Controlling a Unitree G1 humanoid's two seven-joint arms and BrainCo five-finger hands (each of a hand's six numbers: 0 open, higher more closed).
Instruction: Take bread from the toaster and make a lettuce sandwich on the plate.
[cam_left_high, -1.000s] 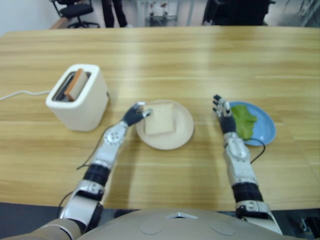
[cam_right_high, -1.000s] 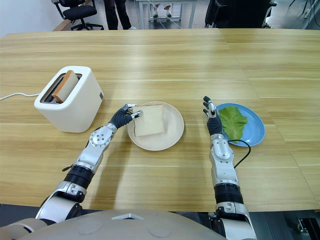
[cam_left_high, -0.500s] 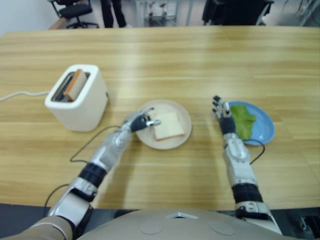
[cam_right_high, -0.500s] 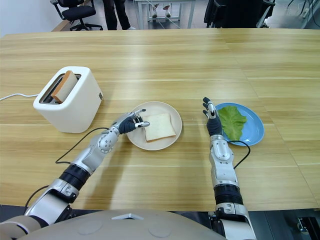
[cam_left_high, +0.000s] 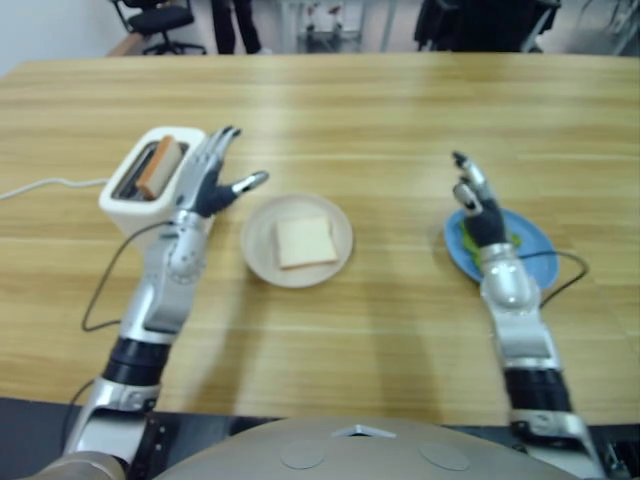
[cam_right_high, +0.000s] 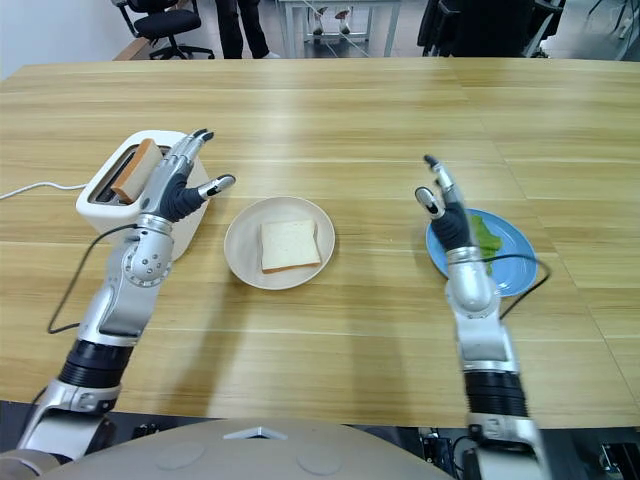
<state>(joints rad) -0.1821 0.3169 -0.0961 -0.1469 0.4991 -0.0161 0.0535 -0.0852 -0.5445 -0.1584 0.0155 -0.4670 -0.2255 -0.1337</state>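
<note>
A white toaster (cam_right_high: 108, 195) stands at the left with one bread slice (cam_right_high: 134, 168) sticking up from its slot. My left hand (cam_right_high: 183, 185) is raised open right beside the toaster's near right side, holding nothing. A second bread slice (cam_right_high: 289, 245) lies flat on the beige plate (cam_right_high: 243, 232) in the middle. A green lettuce leaf (cam_right_high: 482, 233) rests on the blue plate (cam_right_high: 518, 262) at the right. My right hand (cam_right_high: 443, 203) is lifted open over the blue plate's left edge, partly hiding the lettuce.
The toaster's white cord (cam_right_high: 35, 190) runs off to the left. A thin black cable (cam_right_high: 68, 290) loops on the table beside my left arm, another cable (cam_right_high: 528, 288) by the blue plate. Bare wooden table (cam_right_high: 340, 120) stretches behind both plates.
My left hand let go of the slice on the beige plate and rose left to the toaster. My right hand lifted over the blue plate. The camera view shifted slightly.
</note>
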